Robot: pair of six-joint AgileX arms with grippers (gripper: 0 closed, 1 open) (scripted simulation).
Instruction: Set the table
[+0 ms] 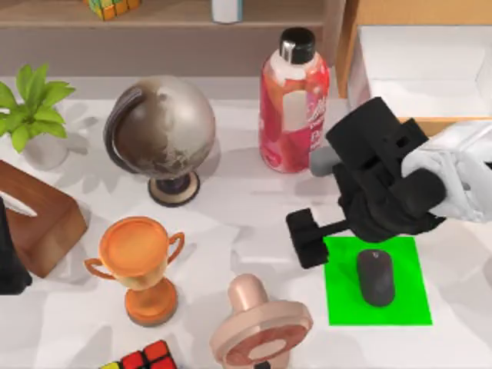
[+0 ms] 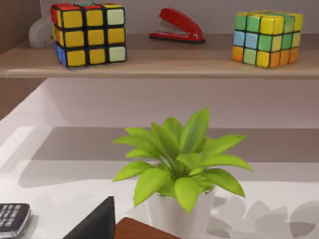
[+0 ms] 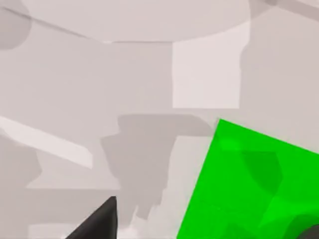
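The white table [image 1: 231,219] carries a bright green mat [image 1: 403,304] at the front right, and a dark mouse [image 1: 375,278] lies on the mat. My right gripper [image 1: 307,238] hovers over the mat's left edge, just left of the mouse, open and holding nothing. In the right wrist view one black fingertip [image 3: 99,219] hangs above bare table beside the green mat [image 3: 239,189]. My left gripper [image 1: 9,261] stays parked at the table's left edge.
Behind the mat stands a red bottle [image 1: 292,100], with a globe [image 1: 161,134] and a potted plant [image 1: 34,115] further left. A wooden box [image 1: 42,219], orange trophy [image 1: 142,265], pink fan [image 1: 257,327] and Rubik's cube [image 1: 142,357] crowd the front left. An open wooden drawer [image 1: 423,69] sits back right.
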